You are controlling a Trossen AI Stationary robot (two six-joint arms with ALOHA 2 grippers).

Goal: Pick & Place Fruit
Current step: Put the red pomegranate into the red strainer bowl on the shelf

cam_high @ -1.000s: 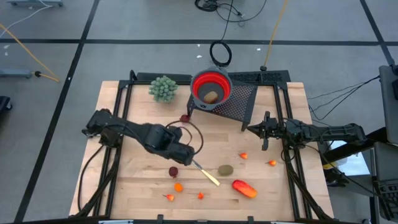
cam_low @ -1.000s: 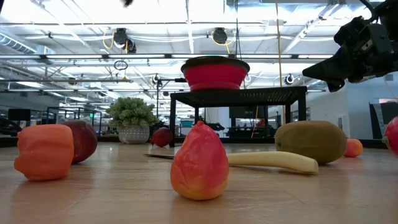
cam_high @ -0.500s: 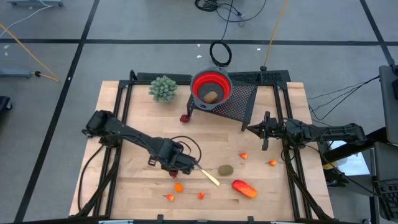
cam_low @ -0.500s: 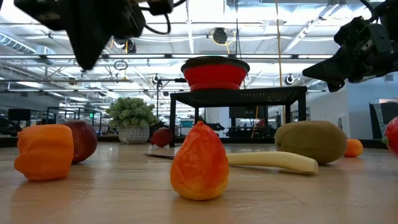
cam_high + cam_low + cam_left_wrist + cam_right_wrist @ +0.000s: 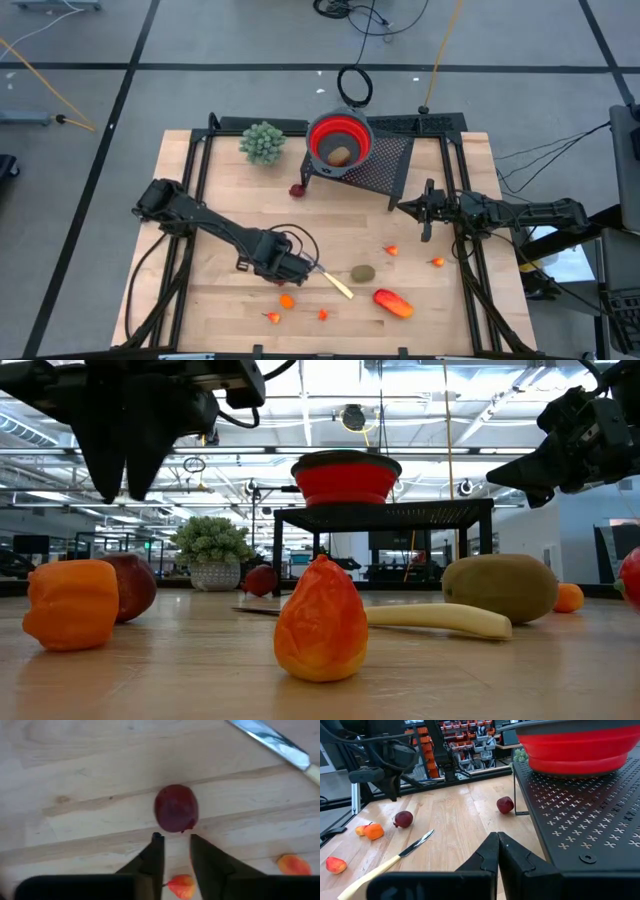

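My left gripper points down just above a dark red round fruit that rests on the wooden table; its fingers stand a little apart and touch nothing. In the low view this gripper hangs over the dark red fruit. A brown kiwi, a long orange-red piece and tiny orange bits lie near the front. Another kiwi sits in the red bowl. My right gripper is shut and waits at the table's right side.
A knife with a pale handle lies right of my left gripper. The bowl stands on a black perforated rack at the back. A second dark red fruit lies by the rack's leg, a green plant at the back left.
My left gripper has come down from high above the table to just over the dark red fruit, shifting a little toward the near edge, and its fingers have parted slightly. The fruit pieces have stayed where they were.
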